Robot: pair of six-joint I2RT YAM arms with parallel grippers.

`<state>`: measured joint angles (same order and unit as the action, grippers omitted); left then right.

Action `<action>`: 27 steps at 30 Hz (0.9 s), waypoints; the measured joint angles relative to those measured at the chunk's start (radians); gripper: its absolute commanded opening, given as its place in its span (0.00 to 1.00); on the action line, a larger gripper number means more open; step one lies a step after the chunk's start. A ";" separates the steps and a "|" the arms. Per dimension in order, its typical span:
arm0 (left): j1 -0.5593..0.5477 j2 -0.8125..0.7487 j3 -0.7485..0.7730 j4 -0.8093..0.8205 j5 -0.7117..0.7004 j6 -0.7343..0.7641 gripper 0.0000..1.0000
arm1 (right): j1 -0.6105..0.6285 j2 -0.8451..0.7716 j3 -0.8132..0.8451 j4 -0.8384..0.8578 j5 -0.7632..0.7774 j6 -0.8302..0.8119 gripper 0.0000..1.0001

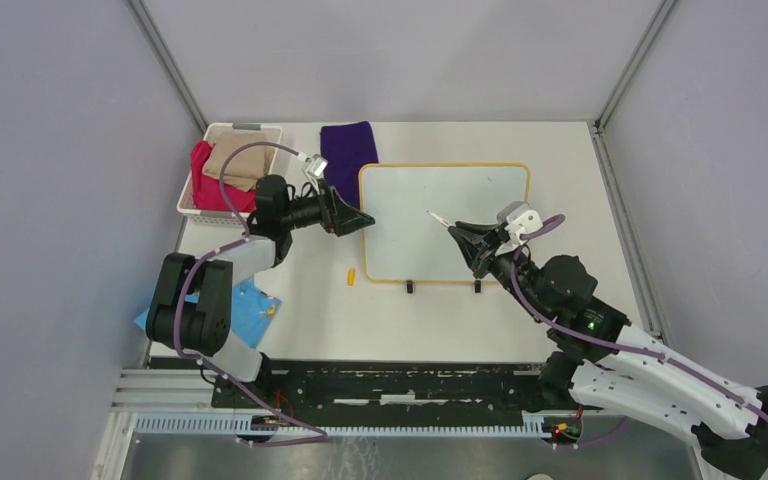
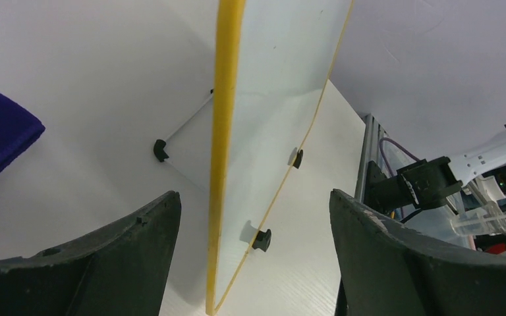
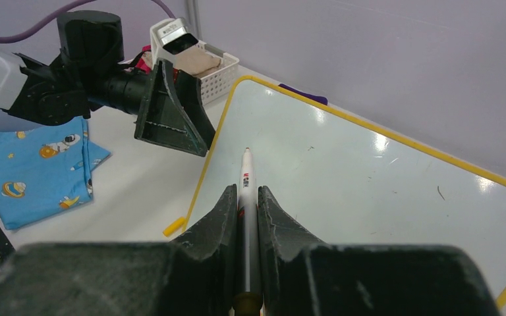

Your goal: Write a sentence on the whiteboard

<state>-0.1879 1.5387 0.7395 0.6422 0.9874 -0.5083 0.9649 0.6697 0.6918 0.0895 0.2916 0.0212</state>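
The whiteboard (image 1: pixel 445 215) stands tilted up on the table, glossy white with a thin yellow frame and two black feet on its near edge. Its face (image 3: pixel 369 178) shows plain white; the sentence is not in view. My right gripper (image 1: pixel 455 232) is shut on a white marker (image 3: pixel 246 174), whose tip points out over the board's left part. My left gripper (image 1: pixel 365 220) is at the board's left edge. In the left wrist view it (image 2: pixel 253 197) stands open, with the yellow frame (image 2: pixel 226 131) between the wide-apart fingers and touching neither.
A small yellow cap (image 1: pixel 351 276) lies on the table just left of the board's near corner. A purple cloth (image 1: pixel 348 150) lies behind the board, next to a white basket (image 1: pixel 222 135) of clothes. A blue patterned cloth (image 1: pixel 250 305) lies near the left arm's base.
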 measured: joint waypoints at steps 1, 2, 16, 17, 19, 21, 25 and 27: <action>0.000 0.018 0.000 0.003 0.010 0.000 0.88 | 0.000 0.001 0.000 0.000 -0.002 0.000 0.00; 0.000 0.032 -0.003 0.005 0.014 0.001 0.88 | 0.000 0.001 0.000 0.000 -0.004 0.000 0.00; 0.003 0.129 -0.029 0.020 0.067 0.056 0.80 | 0.000 -0.003 -0.002 0.000 -0.005 -0.001 0.00; 0.003 0.142 -0.032 0.031 0.070 0.057 0.79 | 0.000 -0.003 -0.002 0.000 -0.005 -0.002 0.00; 0.003 0.157 -0.043 0.054 0.072 0.056 0.77 | 0.000 -0.003 -0.002 0.000 -0.005 -0.002 0.00; 0.003 0.164 -0.055 0.076 0.076 0.056 0.76 | 0.000 -0.001 -0.002 0.002 -0.005 -0.002 0.00; 0.003 0.167 -0.073 0.143 0.089 0.042 0.70 | 0.000 0.012 -0.002 0.010 -0.009 -0.001 0.00; 0.003 0.180 -0.084 0.210 0.092 0.018 0.69 | 0.000 0.023 -0.002 0.014 -0.016 -0.001 0.00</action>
<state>-0.1852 1.7187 0.6559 0.8520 1.0790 -0.4904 0.9649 0.6922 0.6895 0.1040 0.2760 0.0204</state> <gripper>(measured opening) 0.713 0.178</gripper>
